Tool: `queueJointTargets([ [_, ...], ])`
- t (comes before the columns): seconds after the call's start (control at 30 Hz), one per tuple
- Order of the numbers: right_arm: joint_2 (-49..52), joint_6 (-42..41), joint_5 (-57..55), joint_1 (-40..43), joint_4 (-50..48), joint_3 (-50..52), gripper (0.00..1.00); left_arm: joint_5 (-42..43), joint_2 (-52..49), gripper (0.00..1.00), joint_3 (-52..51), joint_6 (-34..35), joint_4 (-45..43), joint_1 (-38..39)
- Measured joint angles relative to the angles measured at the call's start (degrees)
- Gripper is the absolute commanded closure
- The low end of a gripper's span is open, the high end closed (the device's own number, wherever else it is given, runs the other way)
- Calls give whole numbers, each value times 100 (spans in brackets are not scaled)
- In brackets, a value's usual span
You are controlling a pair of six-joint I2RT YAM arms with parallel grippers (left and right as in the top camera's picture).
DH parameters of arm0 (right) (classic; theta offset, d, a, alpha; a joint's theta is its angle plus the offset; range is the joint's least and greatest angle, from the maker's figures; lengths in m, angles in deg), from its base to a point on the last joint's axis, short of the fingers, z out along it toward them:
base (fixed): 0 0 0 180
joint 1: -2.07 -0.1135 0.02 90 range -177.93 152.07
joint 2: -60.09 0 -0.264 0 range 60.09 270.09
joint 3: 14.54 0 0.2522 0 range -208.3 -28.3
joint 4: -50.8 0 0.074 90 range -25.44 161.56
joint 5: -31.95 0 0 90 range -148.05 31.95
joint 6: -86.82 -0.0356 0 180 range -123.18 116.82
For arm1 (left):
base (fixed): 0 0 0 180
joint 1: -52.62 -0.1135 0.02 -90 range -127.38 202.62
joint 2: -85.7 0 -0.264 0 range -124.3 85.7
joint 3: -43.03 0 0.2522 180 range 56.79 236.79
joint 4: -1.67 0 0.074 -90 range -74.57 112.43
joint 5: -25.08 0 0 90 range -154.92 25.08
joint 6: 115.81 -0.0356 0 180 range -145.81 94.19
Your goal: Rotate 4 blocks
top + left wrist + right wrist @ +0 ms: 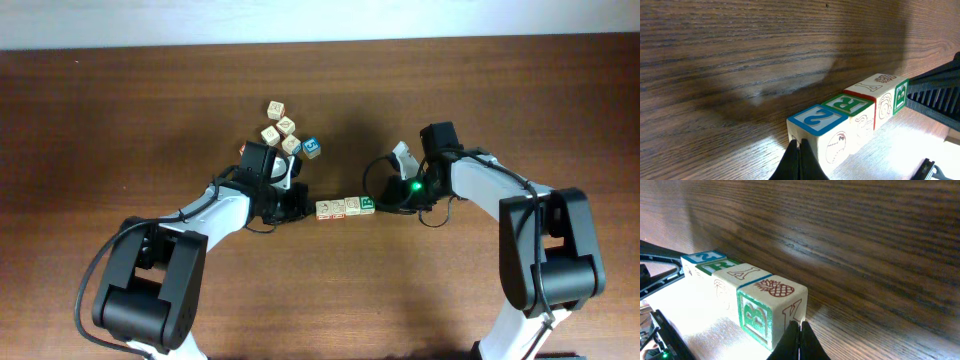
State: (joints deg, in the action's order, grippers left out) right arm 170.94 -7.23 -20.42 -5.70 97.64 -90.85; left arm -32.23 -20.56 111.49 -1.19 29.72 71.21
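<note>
Blocks: the four blocks [346, 207] are sitting in one straight, touching row mid-table, between the two arms.
Row order: running from the left arm's end are the blue "2" block [817, 120], green "R" block [847, 104], red "Y" block [867, 86] and pineapple block [774, 287], which is showing a green "B" side.
Left gripper [799, 157]: clenched on nothing, tips lying just beside the "2" end.
Right gripper [800, 339]: pinched tight, empty, pointing at the pineapple end.
Loose cubes [280, 127]: lying clustered beyond the left arm, apart from the row.
Table [120, 100]: dark wood, glowing under the wrist lights.
</note>
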Motion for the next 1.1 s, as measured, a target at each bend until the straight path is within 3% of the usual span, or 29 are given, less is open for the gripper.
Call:
queueJointTargets([
  [0.2, 0, 4, 42, -22, 70, 0, 96, -7, 0, 100, 0, 2, -26, -2],
  [0.37, 0, -782, -310, -59, -129, 0, 96, -2, 0, 100, 0, 2, -35, 0],
  [0.87, 0, -621, 4, -59, -52, 0, 96, -33, 0, 100, 0, 2, -42, -17],
  [1.1, -498, -621, 151, -59, 140, 0, 96, -55, 0, 100, -2, 2, -39, -17],
])
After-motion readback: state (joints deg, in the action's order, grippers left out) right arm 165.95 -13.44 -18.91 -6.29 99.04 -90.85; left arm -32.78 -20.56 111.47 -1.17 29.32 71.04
